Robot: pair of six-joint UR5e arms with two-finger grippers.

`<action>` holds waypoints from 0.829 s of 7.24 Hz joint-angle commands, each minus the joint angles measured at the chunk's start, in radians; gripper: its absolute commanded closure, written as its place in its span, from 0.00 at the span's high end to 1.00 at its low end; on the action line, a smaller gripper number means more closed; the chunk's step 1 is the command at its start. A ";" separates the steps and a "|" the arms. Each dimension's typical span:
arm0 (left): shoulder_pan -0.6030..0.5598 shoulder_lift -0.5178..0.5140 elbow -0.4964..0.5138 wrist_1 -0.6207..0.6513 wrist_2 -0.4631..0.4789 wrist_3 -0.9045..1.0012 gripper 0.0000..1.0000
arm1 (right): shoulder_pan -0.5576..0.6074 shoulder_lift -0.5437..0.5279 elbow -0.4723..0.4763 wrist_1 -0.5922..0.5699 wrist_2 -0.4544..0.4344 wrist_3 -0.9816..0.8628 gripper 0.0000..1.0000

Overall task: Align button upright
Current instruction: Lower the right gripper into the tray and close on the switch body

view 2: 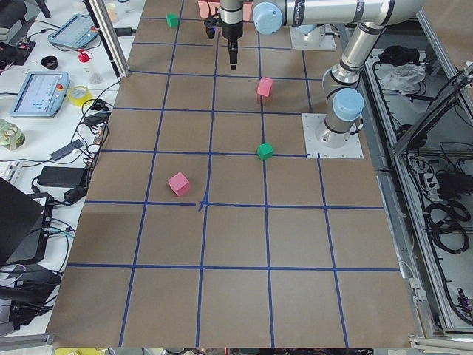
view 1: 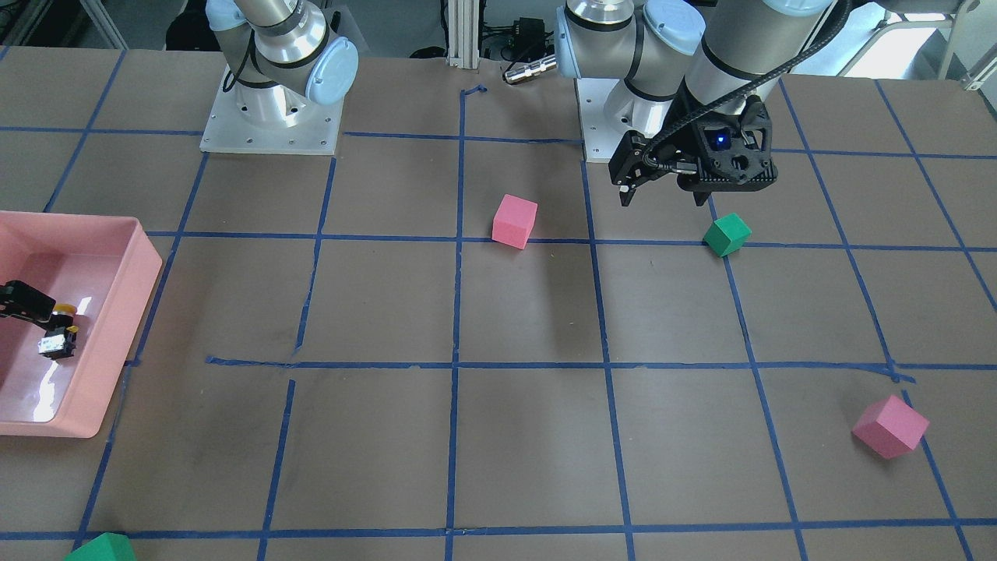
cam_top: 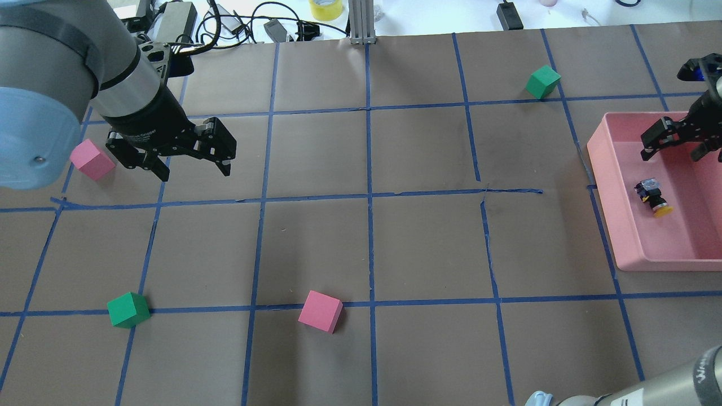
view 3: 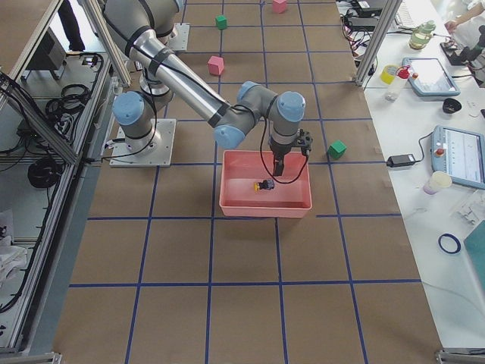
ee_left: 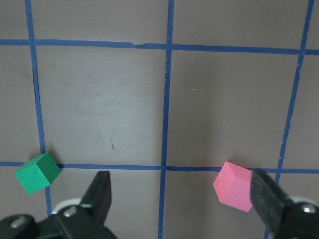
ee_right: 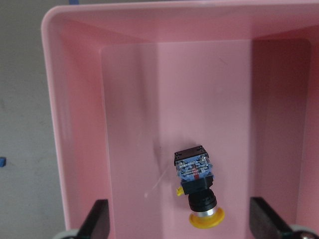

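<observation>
Button lies on its side on the floor of the pink tray, not upright, with its yellow cap and black boxy base both resting along the floor. I see the right gripper hanging over the tray, fingers spread wide, holding nothing and apart from the button. My left gripper hovers above the bench, well apart from the tray, fingers likewise wide and empty, with a pink cube just beside it. A green cube and a second pink cube sit nearer the robot.
</observation>
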 commanded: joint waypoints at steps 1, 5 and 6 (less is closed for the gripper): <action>0.002 -0.001 -0.002 0.000 -0.002 0.003 1.00 | -0.008 0.016 0.015 -0.042 -0.008 -0.003 1.00; 0.006 -0.008 -0.002 0.008 0.000 0.008 1.00 | -0.010 0.036 0.015 -0.054 -0.010 -0.003 1.00; 0.008 -0.010 -0.001 0.012 0.001 0.006 1.00 | -0.010 0.036 0.017 -0.054 -0.012 -0.003 1.00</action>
